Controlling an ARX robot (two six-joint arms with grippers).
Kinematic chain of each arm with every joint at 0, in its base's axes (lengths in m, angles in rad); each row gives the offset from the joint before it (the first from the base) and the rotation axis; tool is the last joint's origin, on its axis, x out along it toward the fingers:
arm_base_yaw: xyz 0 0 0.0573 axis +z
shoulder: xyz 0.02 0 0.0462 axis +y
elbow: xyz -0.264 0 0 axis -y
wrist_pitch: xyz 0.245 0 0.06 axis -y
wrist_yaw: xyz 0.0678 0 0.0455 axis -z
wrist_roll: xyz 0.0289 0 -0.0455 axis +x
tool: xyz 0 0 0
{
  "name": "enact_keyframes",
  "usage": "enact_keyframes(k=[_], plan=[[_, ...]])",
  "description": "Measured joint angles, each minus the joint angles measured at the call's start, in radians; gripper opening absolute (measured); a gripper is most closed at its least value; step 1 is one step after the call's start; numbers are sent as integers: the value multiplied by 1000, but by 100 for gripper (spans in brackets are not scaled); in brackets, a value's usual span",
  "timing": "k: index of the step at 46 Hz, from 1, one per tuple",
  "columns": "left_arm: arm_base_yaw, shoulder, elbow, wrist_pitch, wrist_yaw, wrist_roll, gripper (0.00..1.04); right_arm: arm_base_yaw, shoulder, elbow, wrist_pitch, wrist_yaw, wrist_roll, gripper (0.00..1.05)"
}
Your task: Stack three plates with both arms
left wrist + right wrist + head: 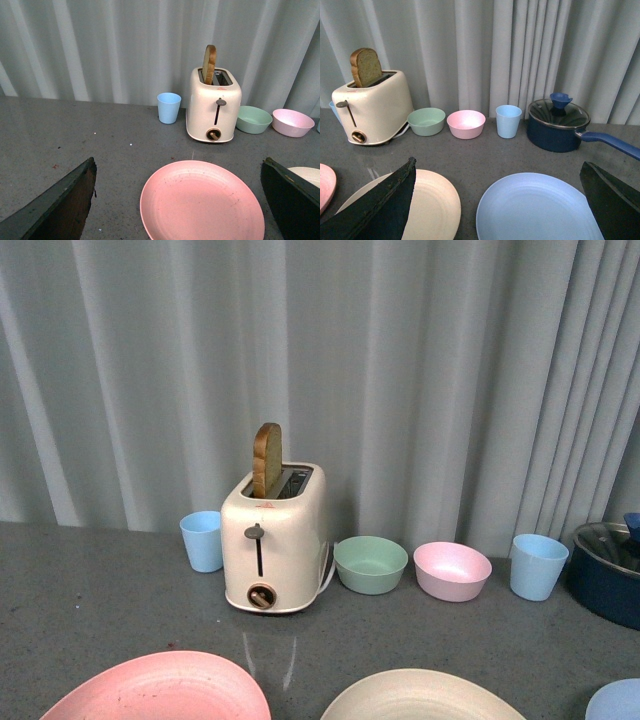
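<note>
Three plates lie side by side along the near edge of the grey table. The pink speckled plate (165,690) (202,202) is at the left, the cream plate (420,698) (432,205) in the middle, the light blue plate (618,702) (535,210) at the right. My left gripper (180,200) hangs open above the pink plate, its dark fingers (60,207) wide on either side. Over the blue plate my right gripper (500,205) is open too, one of its fingers (377,207) covering part of the cream plate. Neither holds anything.
Behind the plates stand a cream toaster (275,540) with a slice of bread, a blue cup (202,540), a green bowl (370,564), a pink bowl (452,570), a second blue cup (537,566) and a dark blue lidded pot (610,570). A grey curtain closes the back.
</note>
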State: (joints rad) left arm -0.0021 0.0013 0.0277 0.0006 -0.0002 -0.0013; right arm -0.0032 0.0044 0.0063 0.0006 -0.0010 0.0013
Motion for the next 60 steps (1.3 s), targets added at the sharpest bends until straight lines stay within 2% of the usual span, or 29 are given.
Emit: enact_keyframes(k=[17, 19, 20, 24, 28, 31, 36, 41, 48, 55, 60], plan=[[0, 0, 0, 0, 0, 0, 98, 0, 0, 0, 0, 0, 0, 97], [21, 47, 32, -90, 67, 33, 98, 0, 0, 0, 0, 0, 0, 97], [38, 95, 65, -174, 118, 66, 98, 0, 0, 0, 0, 0, 0, 97], [81, 322, 179, -353, 232, 154, 98, 0, 0, 0, 0, -4, 0, 97], [108, 650, 303, -248, 278, 214, 98, 1, 0, 0, 0, 0, 0, 97], [108, 845, 404, -152, 266, 238, 98, 1, 0, 0, 0, 0, 0, 97], [101, 1090, 554, -147, 264, 275, 98, 1, 0, 0, 0, 0, 0, 97], [86, 1325, 706, -234, 270, 325, 98, 1, 0, 0, 0, 0, 0, 97], [72, 1641, 978, -465, 267, 390, 98, 1, 0, 0, 0, 0, 0, 97], [83, 1783, 1144, -536, 234, 413, 98, 1, 0, 0, 0, 0, 0, 97], [87, 1835, 1178, -531, 226, 413, 98, 1, 0, 0, 0, 0, 0, 97]])
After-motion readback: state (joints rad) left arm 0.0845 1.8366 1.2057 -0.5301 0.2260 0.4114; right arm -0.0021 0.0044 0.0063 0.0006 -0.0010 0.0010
